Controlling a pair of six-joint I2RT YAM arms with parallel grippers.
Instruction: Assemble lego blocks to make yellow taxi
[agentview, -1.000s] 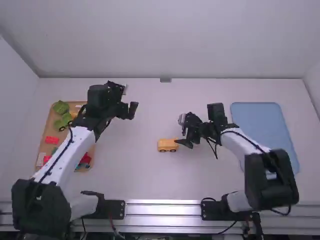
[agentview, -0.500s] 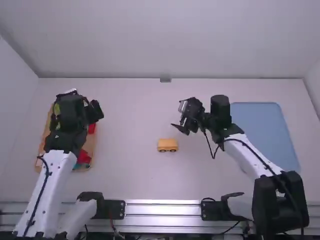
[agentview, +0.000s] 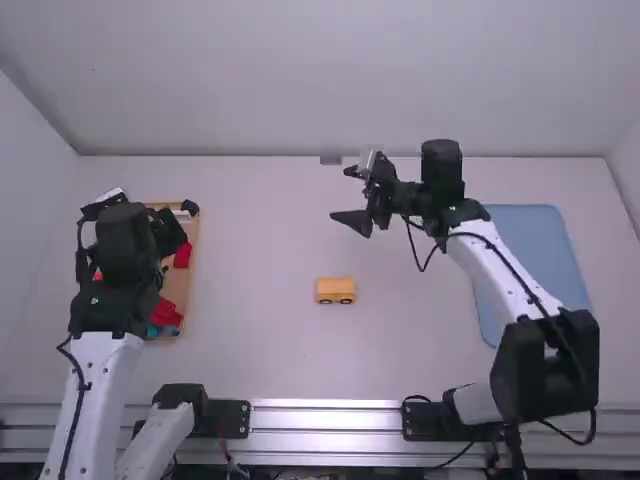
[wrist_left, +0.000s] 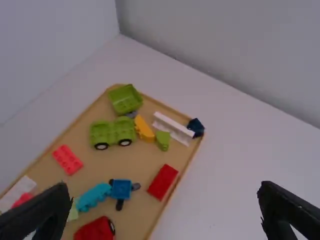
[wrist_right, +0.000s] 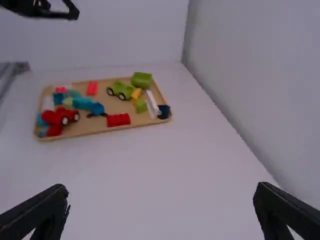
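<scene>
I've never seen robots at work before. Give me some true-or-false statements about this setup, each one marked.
1. The yellow-orange wheeled block sits inside the blue tray. False: the yellow-orange wheeled block is on the white table.
2. The green wheeled block lies in the brown tray. True.
3. The right gripper is clamped on a block. False: the right gripper is open and empty.
4. The left gripper is open. True.
</scene>
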